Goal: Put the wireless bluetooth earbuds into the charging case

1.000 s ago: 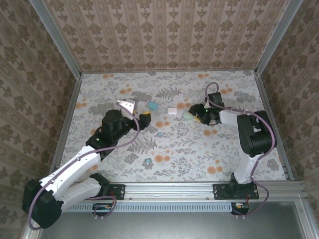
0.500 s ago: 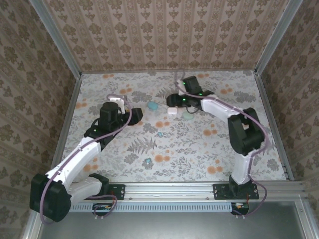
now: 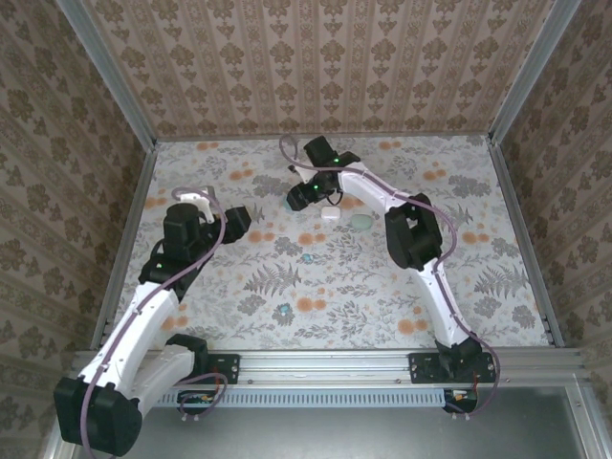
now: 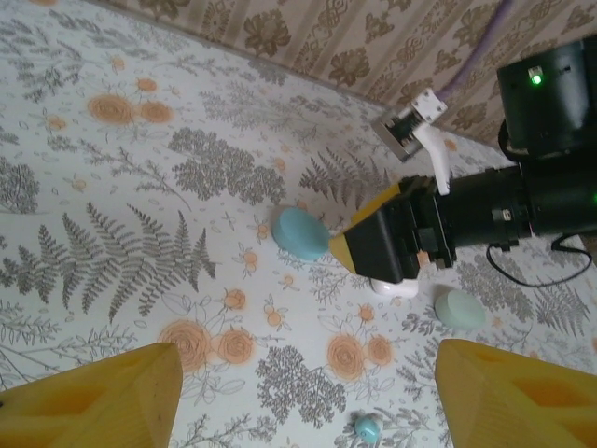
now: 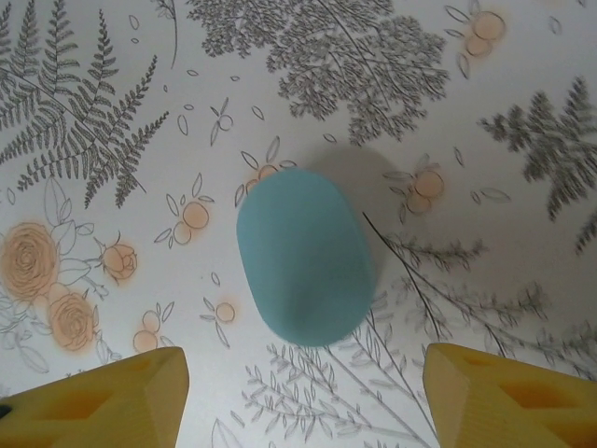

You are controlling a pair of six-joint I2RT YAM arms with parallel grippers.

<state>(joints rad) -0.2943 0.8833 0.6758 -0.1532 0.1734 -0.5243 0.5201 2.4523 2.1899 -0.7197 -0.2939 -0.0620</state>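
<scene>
right jaws: open, swung across, now above blue case (image 5: 303, 257), which sits centred between them, untouched
left jaws: open, empty, backed off
task: case approach; teal earbud (image 4: 367, 428) loose on tabletop (image 4: 140, 243)

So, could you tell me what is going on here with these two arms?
The right gripper hangs open directly over a smooth teal oval plastic case lying on the floral-patterned table. The left gripper, also open and empty, sits off to the left. A tiny teal earbud lies loose nearby; nothing is gripped yet.
</scene>
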